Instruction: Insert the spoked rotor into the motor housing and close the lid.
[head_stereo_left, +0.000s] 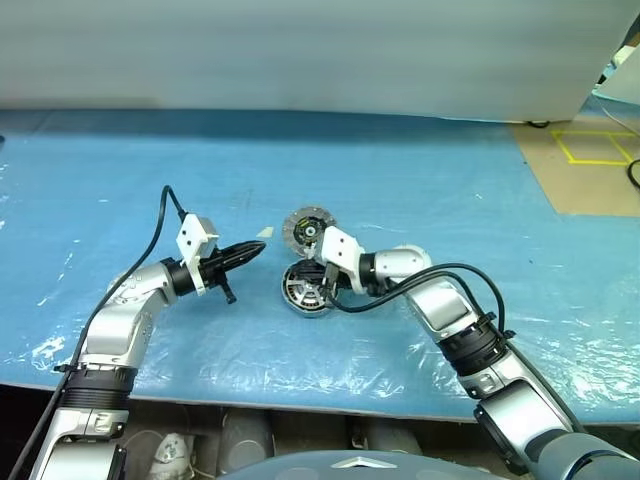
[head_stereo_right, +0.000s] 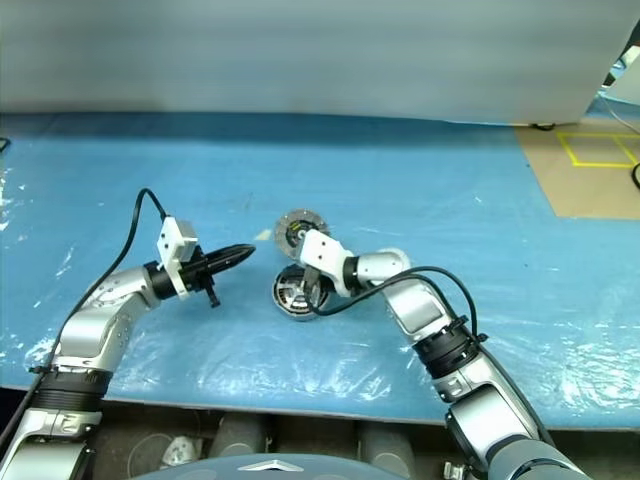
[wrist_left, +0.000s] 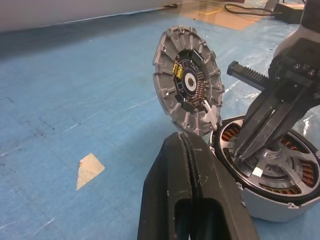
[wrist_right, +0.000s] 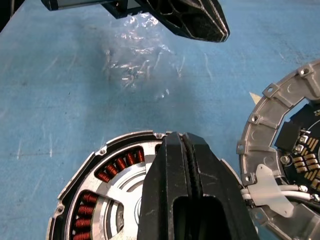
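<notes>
Housing (head_stereo_left: 305, 290) is seen lying flat on the blue table sheet (head_stereo_left: 450, 180), near the middle, copper windings showing through the openings. Rotor (wrist_left: 280, 162) is seated inside the housing: silver spokes and hub are visible within the winding ring.

Lid (head_stereo_left: 305, 230) is propped up on edge at the housing's far side, tilted, its inner face with dark hub and circuit parts turned toward the left wrist camera. Its lower edge meets the housing rim at a white connector; a firm join cannot be told.

Right gripper (head_stereo_left: 327, 281) is placed over the housing, fingers pressed together with nothing between them, tips down on the rotor face in the left wrist view.

Left gripper (head_stereo_left: 255, 248) is held left of the housing, apart from it, pointed toward the lid. Fingers are closed tight, nothing held.

A small beige tape scrap (wrist_left: 89, 169) is seen on the sheet near the left fingertips.
</notes>
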